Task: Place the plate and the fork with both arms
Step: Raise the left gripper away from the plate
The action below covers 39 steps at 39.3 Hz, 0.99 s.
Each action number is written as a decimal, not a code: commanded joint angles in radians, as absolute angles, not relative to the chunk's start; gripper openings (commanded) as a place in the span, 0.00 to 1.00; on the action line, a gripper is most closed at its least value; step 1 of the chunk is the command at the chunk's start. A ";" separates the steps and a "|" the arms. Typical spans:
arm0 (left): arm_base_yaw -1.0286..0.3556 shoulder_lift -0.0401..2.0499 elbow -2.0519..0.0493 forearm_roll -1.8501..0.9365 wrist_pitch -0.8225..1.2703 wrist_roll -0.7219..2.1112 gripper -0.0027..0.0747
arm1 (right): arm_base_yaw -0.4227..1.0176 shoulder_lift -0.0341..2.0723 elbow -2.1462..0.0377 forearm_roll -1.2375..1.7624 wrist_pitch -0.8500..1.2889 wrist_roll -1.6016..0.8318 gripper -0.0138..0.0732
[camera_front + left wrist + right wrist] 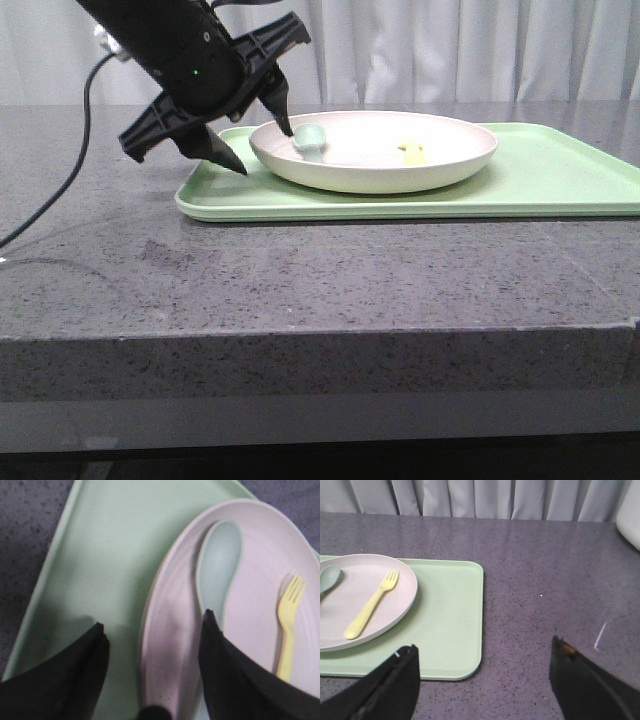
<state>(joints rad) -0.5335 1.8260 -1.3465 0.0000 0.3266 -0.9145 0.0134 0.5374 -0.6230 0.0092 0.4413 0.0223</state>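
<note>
1. The left tool hung over the left end of the tray, its fingers spread wide and holding nothing.
2. One finger of that tool stood inside the plate, tip close by the spoon; the other finger was outside the plate's rim, above bare tray. The plate's left rim lay between them; whether either finger touched it I cannot tell.
3. The light-green tray sat on the grey speckled table, set back toward the far edge and reaching to the table's right side in the front view.
4. The plate rested on the left part of the tray, leaving a wide bare strip of tray on its right.
5. Inside the plate, on its left side, lay the pale grey-green spoon, bowl facing up.
6. To the right of the spoon, apart from it, the yellow fork lay flat in the plate.
7. The right tool hovered above the table near the tray's right end, fingers spread wide, gripping nothing.
8. Pale curtains hung beyond the table's far edge.
</note>
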 commanded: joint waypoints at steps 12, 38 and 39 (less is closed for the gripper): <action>-0.542 1.556 -1.381 0.354 0.516 -0.791 0.61 | 0.014 0.547 -0.658 0.000 0.364 0.020 0.80; -0.330 0.996 -1.208 0.048 0.842 0.047 0.61 | 0.014 0.547 -0.658 0.000 0.364 0.020 0.80; -0.302 0.977 -1.187 0.025 0.832 0.062 0.61 | 0.014 0.547 -0.658 0.000 0.364 0.020 0.80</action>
<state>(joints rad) -0.3676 1.0527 -1.2127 0.1180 0.9308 -0.0350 0.0134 0.5374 -0.6230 0.0092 0.4413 0.0223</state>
